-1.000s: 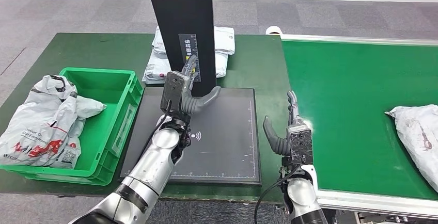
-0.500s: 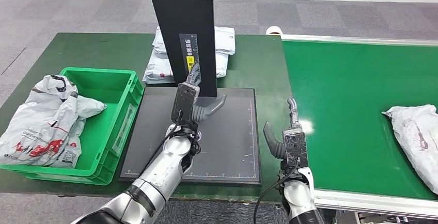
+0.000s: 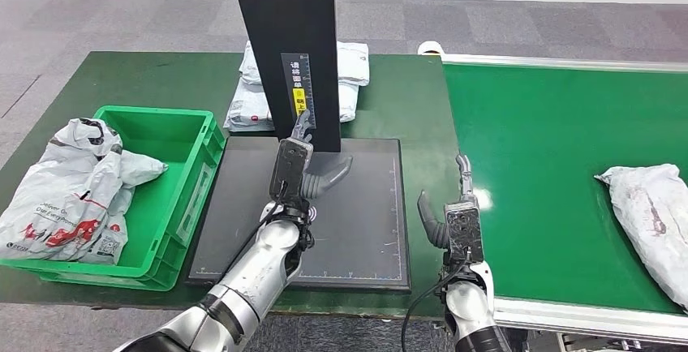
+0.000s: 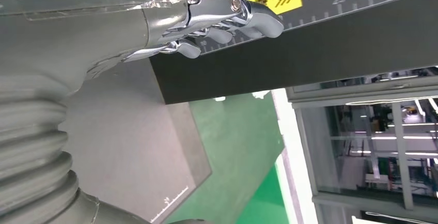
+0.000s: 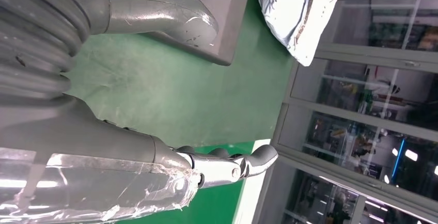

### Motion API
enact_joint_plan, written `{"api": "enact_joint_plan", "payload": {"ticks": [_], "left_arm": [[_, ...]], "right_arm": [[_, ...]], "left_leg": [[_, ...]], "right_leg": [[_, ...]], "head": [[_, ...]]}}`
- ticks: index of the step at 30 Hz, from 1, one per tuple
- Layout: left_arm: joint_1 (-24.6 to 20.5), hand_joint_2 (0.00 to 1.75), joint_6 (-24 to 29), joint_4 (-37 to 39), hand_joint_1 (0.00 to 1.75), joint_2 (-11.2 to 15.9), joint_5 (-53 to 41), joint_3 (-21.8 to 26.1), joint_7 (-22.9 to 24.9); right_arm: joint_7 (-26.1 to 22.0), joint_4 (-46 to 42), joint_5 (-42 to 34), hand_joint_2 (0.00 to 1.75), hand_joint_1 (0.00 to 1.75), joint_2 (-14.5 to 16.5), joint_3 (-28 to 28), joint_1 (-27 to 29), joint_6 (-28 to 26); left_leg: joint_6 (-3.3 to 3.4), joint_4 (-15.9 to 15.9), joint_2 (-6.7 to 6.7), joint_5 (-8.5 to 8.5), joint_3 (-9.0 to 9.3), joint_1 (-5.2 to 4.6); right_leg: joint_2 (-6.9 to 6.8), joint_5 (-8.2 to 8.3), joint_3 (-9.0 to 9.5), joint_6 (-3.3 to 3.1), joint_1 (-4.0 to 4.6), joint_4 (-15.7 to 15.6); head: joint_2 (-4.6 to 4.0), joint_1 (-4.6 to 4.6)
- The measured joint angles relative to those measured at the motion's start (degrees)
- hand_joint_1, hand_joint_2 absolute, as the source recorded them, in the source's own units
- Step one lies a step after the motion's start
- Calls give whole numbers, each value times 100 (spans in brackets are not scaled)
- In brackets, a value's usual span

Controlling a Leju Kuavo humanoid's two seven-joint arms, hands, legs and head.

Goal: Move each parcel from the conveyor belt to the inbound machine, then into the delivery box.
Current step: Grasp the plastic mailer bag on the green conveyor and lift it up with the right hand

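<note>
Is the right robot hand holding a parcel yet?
No, the right robot hand is empty beside the conveyor belt; the parcel lies apart.

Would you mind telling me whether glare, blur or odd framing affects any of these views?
Head view: sharp and evenly lit, with one bright glare patch on the conveyor belt beside the right hand. Left wrist view: turned, with the near left hand large in frame and the windows behind washed out. Right wrist view: turned too, with shiny highlights on the parcel and a soft background.
</note>
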Motion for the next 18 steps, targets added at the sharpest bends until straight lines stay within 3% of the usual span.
{"api": "enact_joint_plan", "payload": {"ticks": [18], "left_arm": [[0,175,121,316,0,62,-227,-78,-8]], "right_arm": [[-116,142,-70,175,0,-25,56,-78,17]], "left_leg": [[0,0,0,0,0,0]], "right_leg": [[0,0,0,0,0,0]], "head": [[0,-1]]}}
